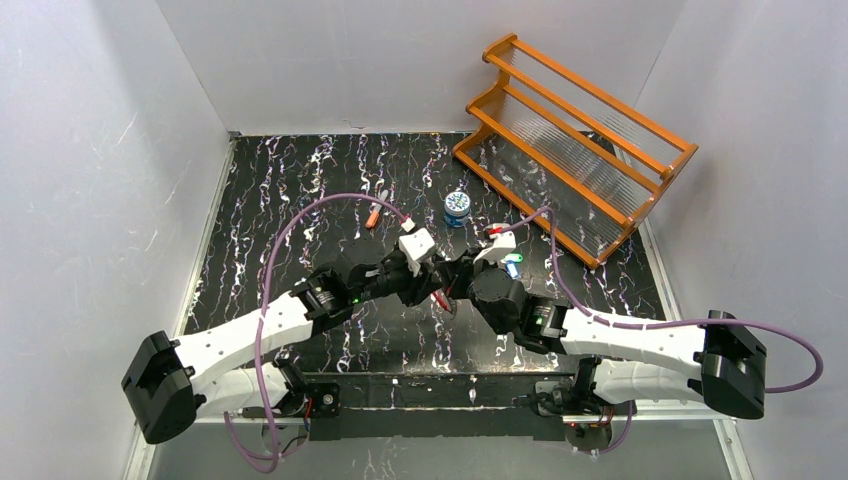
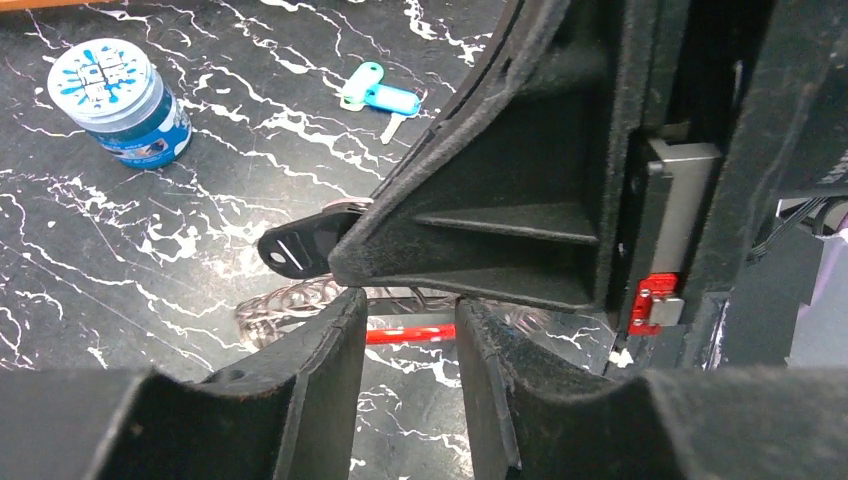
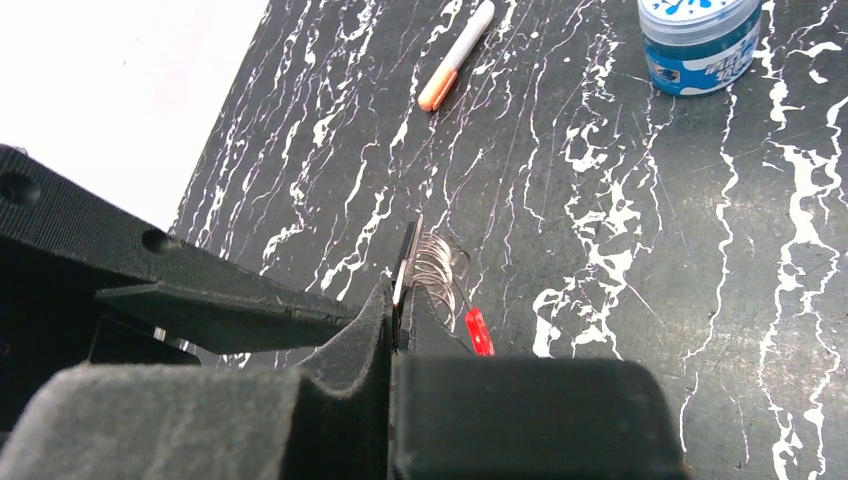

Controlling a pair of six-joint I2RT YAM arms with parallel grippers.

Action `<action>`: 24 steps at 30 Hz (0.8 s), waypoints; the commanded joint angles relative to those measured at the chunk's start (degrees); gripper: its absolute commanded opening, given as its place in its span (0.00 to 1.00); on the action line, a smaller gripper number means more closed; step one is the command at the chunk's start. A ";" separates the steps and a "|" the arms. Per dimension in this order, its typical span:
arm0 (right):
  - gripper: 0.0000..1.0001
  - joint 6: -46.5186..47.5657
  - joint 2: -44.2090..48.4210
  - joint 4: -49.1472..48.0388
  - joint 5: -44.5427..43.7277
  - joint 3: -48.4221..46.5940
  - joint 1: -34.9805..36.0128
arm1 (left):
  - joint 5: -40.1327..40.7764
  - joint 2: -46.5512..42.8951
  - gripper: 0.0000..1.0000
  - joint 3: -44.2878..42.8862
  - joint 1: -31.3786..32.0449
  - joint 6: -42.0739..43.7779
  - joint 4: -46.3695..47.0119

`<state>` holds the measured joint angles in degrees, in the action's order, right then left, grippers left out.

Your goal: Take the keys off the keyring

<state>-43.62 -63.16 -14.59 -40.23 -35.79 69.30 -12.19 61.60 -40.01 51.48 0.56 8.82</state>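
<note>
Keyring [image 2: 292, 300]: coiled silvery wire w/ red section, flat black key [image 2: 297, 248].

My right gripper [image 3: 397, 300] pinches a thin dark key [image 3: 405, 255].
The shiny wire keyring [image 3: 437, 272] touches the key, with its red bit [image 3: 479, 331] at five o'clock. I see a pen [image 3: 456, 55] at twelve o'clock and a blue tin [image 3: 700, 45] at two o'clock.

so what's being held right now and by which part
The right end effector pinches a dark key by one end, with its holed end sticking out. The left end effector straddles the keyring; grip unclear.
</note>
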 commanded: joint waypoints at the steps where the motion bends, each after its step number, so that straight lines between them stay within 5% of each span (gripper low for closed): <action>1: 0.01 -2.56 0.46 -0.93 -3.93 -2.79 0.73 | 2.28 0.73 0.36 0.49 1.54 -1.61 4.52; 6: 0.01 -3.37 0.27 -0.59 -4.45 -2.96 1.31 | 5.87 2.50 0.32 0.18 2.63 -1.37 5.27; 14: 0.01 -5.68 1.55 0.13 -5.74 -1.48 1.53 | 8.22 1.94 0.00 0.41 2.92 1.78 5.52; 24: 0.03 -7.41 6.02 -3.73 -6.25 2.74 1.54 | 5.26 0.31 0.00 -2.43 2.96 11.46 -1.99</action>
<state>-49.21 -59.72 -12.53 -45.23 -34.41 70.37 -6.66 63.31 -40.40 54.68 6.57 11.29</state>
